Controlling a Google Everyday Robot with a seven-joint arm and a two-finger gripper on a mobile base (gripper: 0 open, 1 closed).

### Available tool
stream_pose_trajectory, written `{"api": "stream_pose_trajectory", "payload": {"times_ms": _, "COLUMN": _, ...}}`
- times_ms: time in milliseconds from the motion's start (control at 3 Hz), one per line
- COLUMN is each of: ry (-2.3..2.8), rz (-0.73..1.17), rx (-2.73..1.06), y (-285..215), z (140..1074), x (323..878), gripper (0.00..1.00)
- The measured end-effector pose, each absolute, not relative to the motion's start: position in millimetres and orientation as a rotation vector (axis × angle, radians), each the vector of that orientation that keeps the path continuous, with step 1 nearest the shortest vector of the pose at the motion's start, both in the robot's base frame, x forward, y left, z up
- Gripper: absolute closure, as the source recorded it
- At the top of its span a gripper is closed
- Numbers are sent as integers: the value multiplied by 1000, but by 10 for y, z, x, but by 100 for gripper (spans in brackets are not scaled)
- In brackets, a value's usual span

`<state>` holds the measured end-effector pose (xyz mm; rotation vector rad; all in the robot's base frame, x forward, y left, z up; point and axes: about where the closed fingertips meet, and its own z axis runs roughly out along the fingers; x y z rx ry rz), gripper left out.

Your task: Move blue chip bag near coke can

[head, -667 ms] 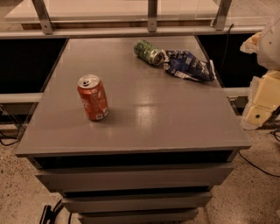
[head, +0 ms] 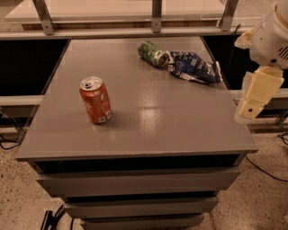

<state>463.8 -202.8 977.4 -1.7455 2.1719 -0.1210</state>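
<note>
The blue chip bag lies crumpled at the far right of the grey table top, dark blue with white markings. The coke can, orange-red with a silver top, stands upright at the left middle of the table, far from the bag. My gripper, cream-coloured under a white arm, hangs off the table's right edge, pointing down. It is to the right of and nearer than the bag, and touches nothing.
A green can lies on its side just left of the chip bag, touching or nearly touching it. A metal rail with posts runs behind the table. Drawers sit below the top.
The gripper has shifted slightly left, toward the table's right edge. The bag and both cans have not moved.
</note>
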Motion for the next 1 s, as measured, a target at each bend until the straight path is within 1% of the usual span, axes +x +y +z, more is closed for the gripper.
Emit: {"api": "stream_pose_trajectory", "payload": {"times_ms": 1000, "ry": 2021, "rz": -223, "rx": -1731, "y": -1623, "z": 9748, "x": 5995, "gripper": 0}}
